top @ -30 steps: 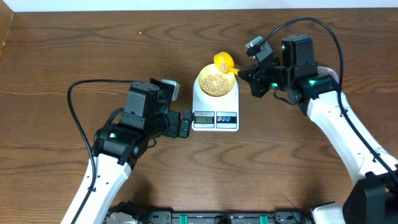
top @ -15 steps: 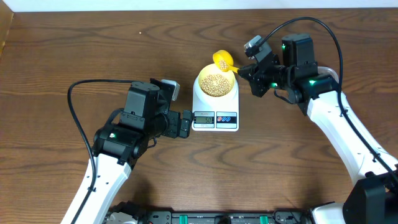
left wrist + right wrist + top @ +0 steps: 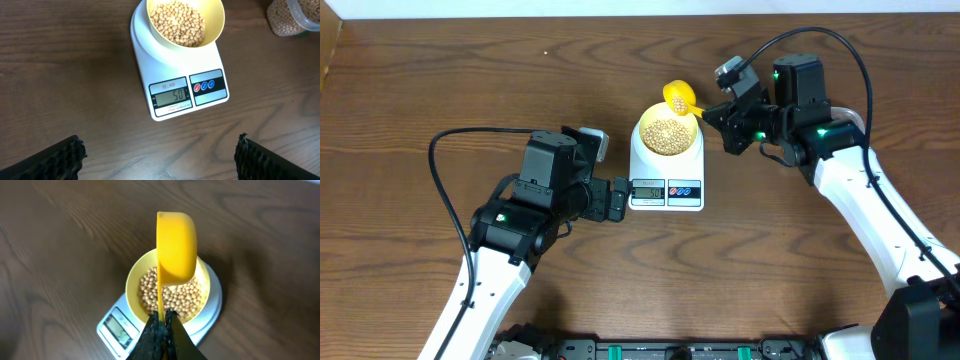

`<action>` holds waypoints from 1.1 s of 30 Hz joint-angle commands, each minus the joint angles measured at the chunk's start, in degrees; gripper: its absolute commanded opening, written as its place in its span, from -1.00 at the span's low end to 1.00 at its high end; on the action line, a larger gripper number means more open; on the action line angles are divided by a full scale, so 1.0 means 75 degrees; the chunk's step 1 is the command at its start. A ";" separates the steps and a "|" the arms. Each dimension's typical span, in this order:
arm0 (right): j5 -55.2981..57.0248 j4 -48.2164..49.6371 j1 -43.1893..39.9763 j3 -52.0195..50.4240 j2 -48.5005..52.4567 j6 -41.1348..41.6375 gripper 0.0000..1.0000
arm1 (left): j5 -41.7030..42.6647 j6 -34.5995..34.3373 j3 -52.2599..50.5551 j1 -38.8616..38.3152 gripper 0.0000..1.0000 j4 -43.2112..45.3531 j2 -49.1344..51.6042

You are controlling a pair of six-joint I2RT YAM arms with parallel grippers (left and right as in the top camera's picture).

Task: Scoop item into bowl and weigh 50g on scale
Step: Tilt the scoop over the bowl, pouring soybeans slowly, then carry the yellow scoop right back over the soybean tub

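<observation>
Left wrist view: the bowl [image 3: 216, 31] is clipped by the top edge and the clear tub [image 3: 299, 17] is cut off in the corner, but the beans [image 3: 177, 22] fill that bowl plainly, and it sits on the scale [image 3: 150, 67]. The display [image 3: 172, 95] reads 50, with SF-400 printed above; overhead it reads the same. The left gripper [image 3: 161, 157] has its jaws spread wide, holding nothing. The right gripper [image 3: 161, 325] pinches the thin handle of the yellow scoop [image 3: 176, 247], tipped on edge over the bowl, some beans showing inside.
</observation>
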 commanded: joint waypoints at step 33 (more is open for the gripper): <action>-0.1967 -0.0930 -0.4048 -0.0017 -0.0169 0.3657 -0.97 | -0.0052 0.0125 -0.0020 -0.0003 0.95 0.0000 -0.0029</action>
